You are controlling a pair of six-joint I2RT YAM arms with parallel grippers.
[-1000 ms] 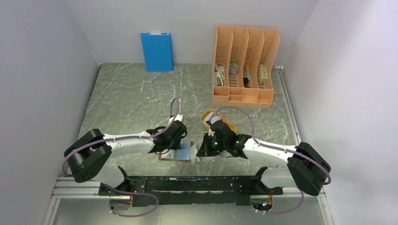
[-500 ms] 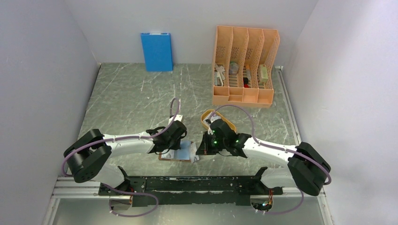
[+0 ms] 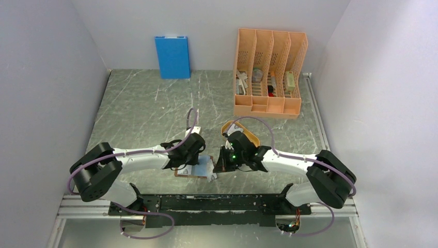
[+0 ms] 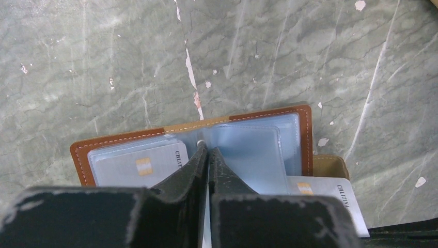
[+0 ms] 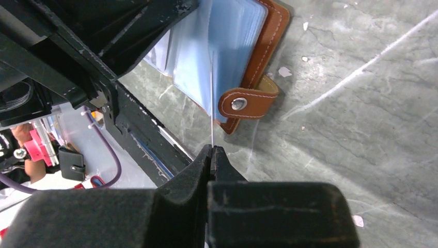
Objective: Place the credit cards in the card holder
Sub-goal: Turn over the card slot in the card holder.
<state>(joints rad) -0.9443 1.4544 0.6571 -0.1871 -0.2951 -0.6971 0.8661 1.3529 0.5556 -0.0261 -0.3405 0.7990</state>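
- The right arm [image 3: 289, 161] has swung leftward since a second ago. Its elbow now sits further in from the side wall, and its wrist is closer to the small brown leather card holder [image 3: 187, 174].
- The right jaws are closed flat on a thin pale credit card [image 5: 212, 98], seen edge-on. Its far edge reaches the holder's clear plastic sleeves [image 5: 232, 46], just beside the brown snap tab [image 5: 248, 102]. Whether it has entered a sleeve cannot be told.
- The left arm [image 3: 144, 156] has not moved. The left jaws are just starting to open on one of the clear plastic sleeves at the holder's fold.
- The card holder lies open in the same spot on the grey-green marbled tabletop [image 3: 150, 108], near its front edge. A second card with an orange chip [image 4: 137, 168] sits in its left sleeve.
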